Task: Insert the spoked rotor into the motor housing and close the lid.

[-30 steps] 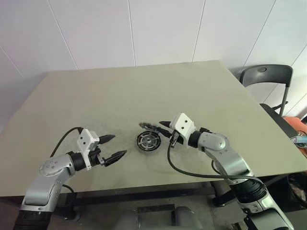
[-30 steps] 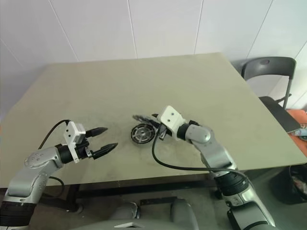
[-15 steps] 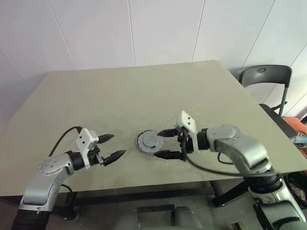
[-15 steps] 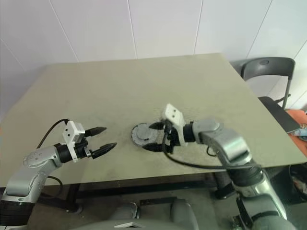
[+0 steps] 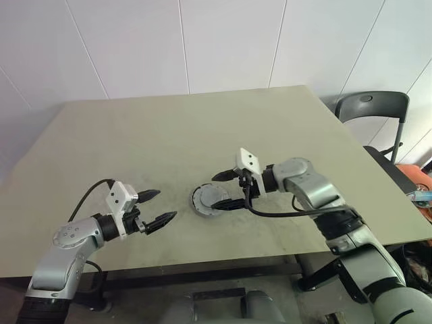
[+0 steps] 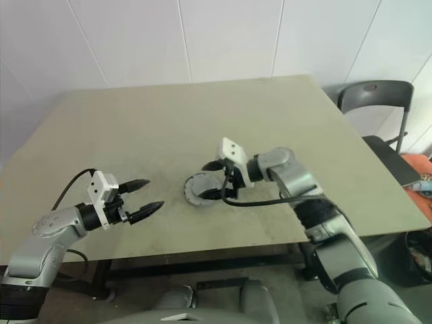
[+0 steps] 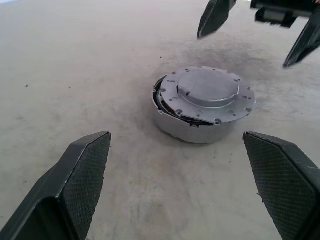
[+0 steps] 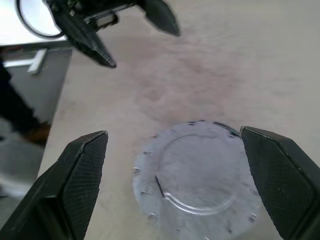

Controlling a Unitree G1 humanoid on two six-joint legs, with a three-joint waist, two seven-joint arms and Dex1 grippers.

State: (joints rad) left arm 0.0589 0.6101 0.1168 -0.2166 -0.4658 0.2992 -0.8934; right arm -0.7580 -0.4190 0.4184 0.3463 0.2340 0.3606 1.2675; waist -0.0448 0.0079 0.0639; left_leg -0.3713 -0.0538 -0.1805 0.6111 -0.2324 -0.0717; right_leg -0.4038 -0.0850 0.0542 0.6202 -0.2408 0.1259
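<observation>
Lid [image 7: 207,95]: on the housing [image 7: 192,131], slightly askew.
Right gripper [image 5: 226,189]: fingers apart, above the lid.
Left gripper [image 5: 158,208]: fingers apart, well aside.

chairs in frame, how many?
1. A dark chair stands past the table's far right corner, by the wall. An orange thing shows at the right edge, too cropped to identify; more could sit outside the frame.

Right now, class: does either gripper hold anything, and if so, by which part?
Nothing is held. The left gripper is open, off to one side; the right gripper is open above the lid, not gripping it.
</observation>
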